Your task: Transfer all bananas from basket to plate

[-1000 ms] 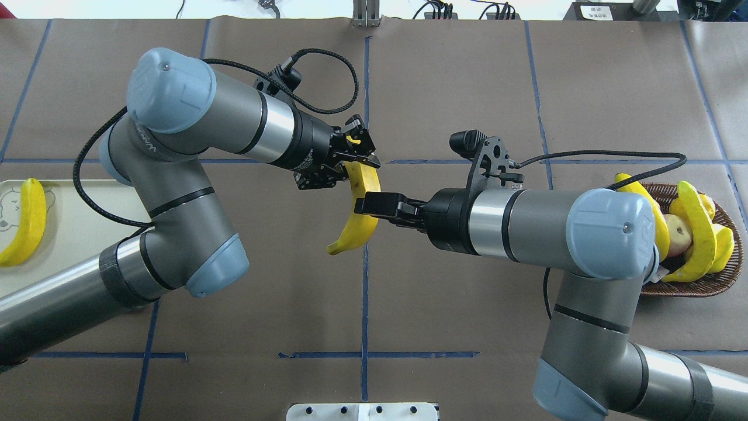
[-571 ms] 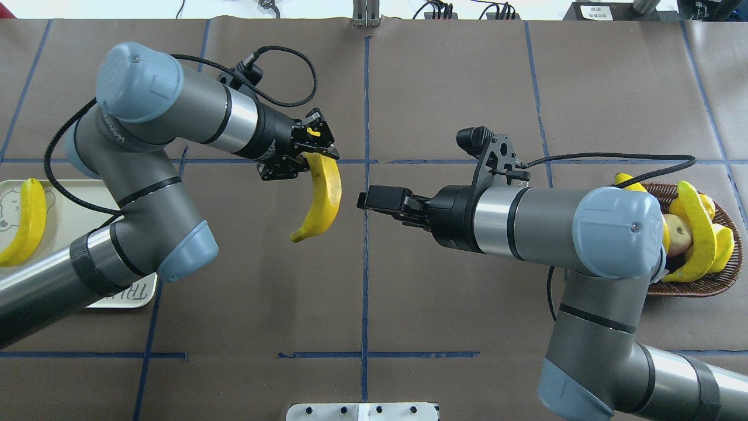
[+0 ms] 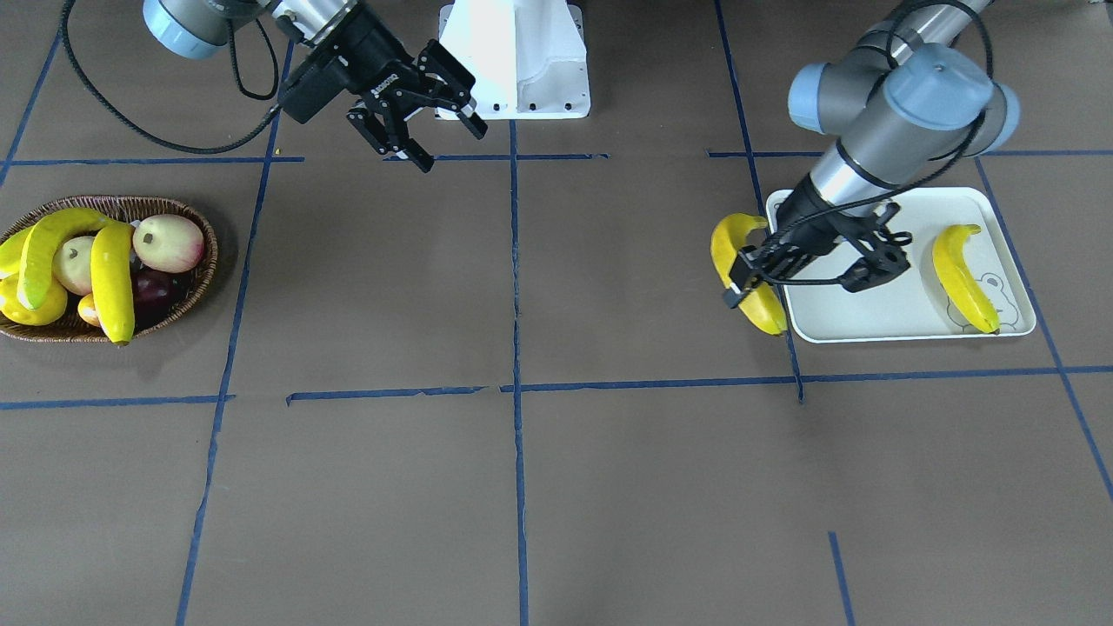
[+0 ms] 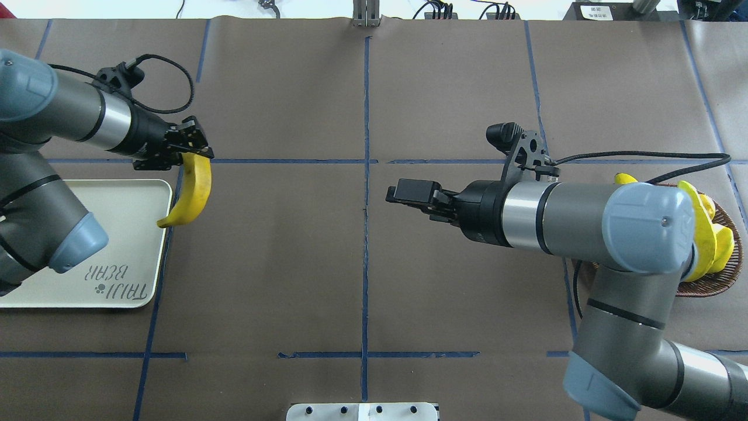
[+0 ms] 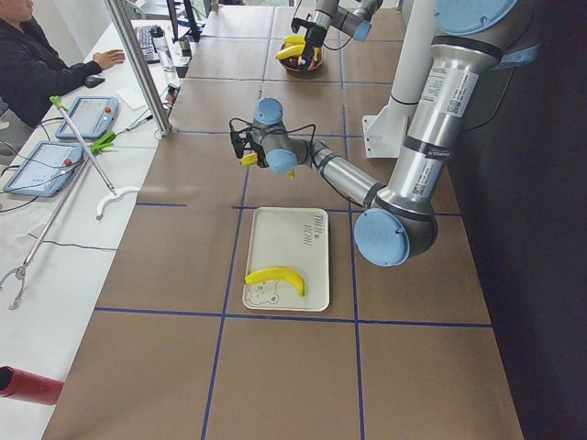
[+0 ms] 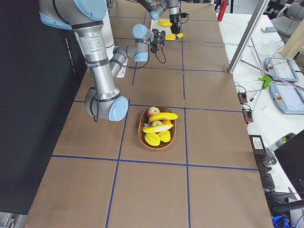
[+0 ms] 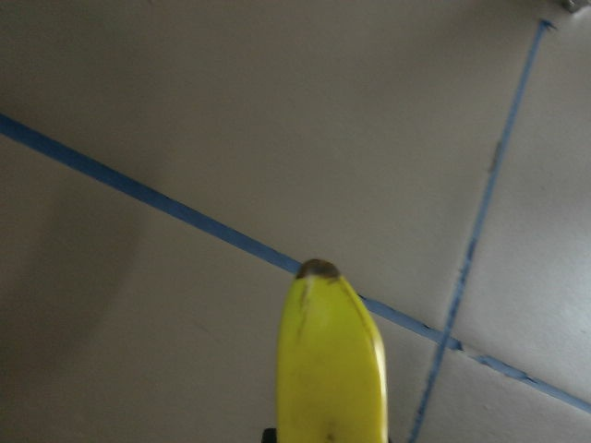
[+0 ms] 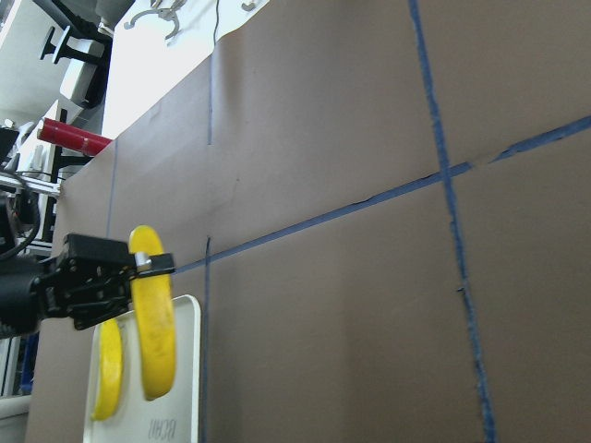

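My left gripper (image 4: 193, 151) is shut on the top end of a banana (image 4: 194, 196), which hangs over the right edge of the plate (image 4: 117, 234). In the front view this gripper (image 3: 749, 271) and its banana (image 3: 726, 243) sit at the plate's (image 3: 869, 317) edge. A second banana (image 3: 961, 278) lies on the plate by the bear drawing. My right gripper (image 3: 450, 143) is open and empty above the table's middle; it also shows in the overhead view (image 4: 403, 192). The basket (image 3: 202, 278) holds two bananas (image 3: 52, 239) (image 3: 113, 287).
The basket also holds an apple (image 3: 168, 242), a dark fruit and a lemon (image 3: 35, 304). In the overhead view my right arm covers much of the basket (image 4: 724, 280). The white robot base (image 3: 513, 61) stands at the table's robot side.
The right gripper has let go of the banana and pulled back to the right. The left arm has swung left with the banana, from the table's middle to the plate's edge.
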Robot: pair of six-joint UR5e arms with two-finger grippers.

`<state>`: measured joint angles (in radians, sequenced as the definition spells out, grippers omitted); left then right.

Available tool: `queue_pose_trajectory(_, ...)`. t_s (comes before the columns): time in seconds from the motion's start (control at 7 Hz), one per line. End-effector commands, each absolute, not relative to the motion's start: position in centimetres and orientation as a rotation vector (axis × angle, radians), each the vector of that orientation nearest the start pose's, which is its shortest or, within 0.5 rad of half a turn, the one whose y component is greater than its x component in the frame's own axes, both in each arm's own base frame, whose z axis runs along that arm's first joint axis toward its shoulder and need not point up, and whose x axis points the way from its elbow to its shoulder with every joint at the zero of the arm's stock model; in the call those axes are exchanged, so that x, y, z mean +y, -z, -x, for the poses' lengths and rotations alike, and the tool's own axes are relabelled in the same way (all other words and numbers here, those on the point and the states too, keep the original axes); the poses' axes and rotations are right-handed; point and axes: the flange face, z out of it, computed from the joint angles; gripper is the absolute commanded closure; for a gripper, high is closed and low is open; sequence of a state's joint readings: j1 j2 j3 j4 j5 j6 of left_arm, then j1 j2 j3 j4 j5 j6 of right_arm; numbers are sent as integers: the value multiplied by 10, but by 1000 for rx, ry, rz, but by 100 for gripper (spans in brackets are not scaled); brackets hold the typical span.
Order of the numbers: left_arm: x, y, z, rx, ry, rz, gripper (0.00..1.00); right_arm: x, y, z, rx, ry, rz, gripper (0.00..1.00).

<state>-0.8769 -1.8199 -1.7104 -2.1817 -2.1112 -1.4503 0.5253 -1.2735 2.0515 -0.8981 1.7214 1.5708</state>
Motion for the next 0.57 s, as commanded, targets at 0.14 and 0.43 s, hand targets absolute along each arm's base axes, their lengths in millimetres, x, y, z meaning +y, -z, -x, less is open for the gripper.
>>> queue_pose_trajectory(0.14,-472,-530,-239,874,271,-99,100,-436,-278,282,-1140,-127,-243,1)
queue_pose_trajectory(0.43,-452,-570,-218,785,241,-129,100,-446,-343,230,-1010,-17,-293,1)
